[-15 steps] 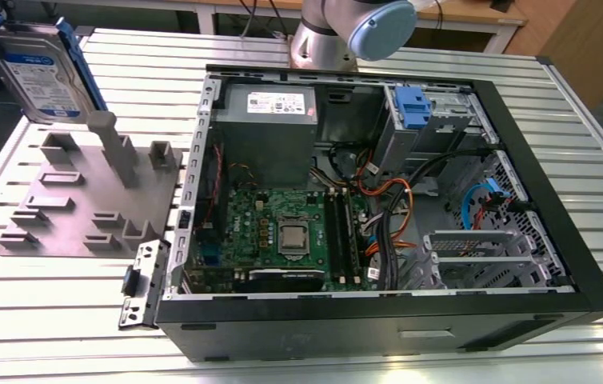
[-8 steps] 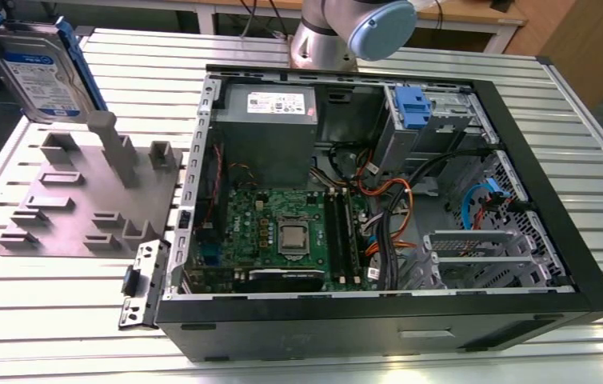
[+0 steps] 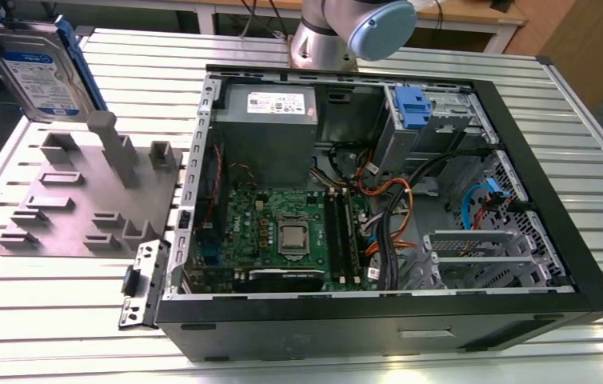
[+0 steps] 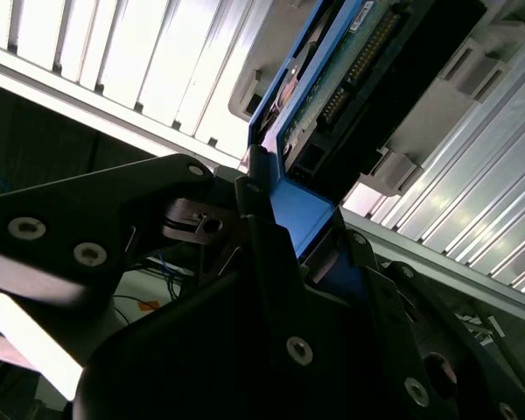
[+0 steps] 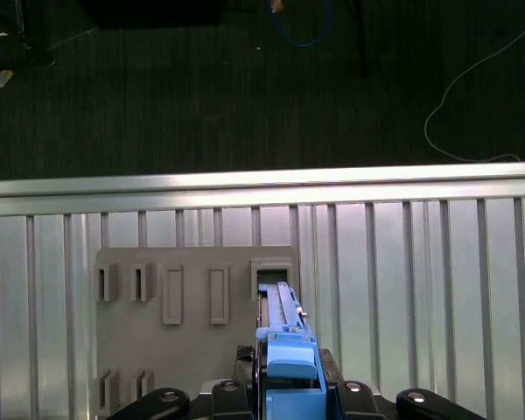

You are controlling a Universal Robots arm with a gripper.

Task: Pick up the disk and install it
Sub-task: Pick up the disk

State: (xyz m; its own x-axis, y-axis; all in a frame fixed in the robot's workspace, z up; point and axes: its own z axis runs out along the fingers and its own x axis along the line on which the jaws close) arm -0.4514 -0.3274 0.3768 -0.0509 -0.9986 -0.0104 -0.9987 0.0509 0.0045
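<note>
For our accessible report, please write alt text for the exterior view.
A disk stands upright at the exterior view's upper left, by the far end of a grey holder plate. Beside it, an open computer case lies on a slatted metal table.

I saw the arm (image 3: 317,44) as a silver-grey tube joint, pale blue round cap (image 3: 381,28) at twelve o'clock, matte black gripper (image 4: 302,223) links, silver screw heads (image 4: 299,350)

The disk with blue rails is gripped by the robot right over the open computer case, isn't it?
No. The gripper clamps the disk by its blue rail over the grey fixture plate, on the exterior view's left of the open computer case, not over it; the exterior view shows this.
</note>
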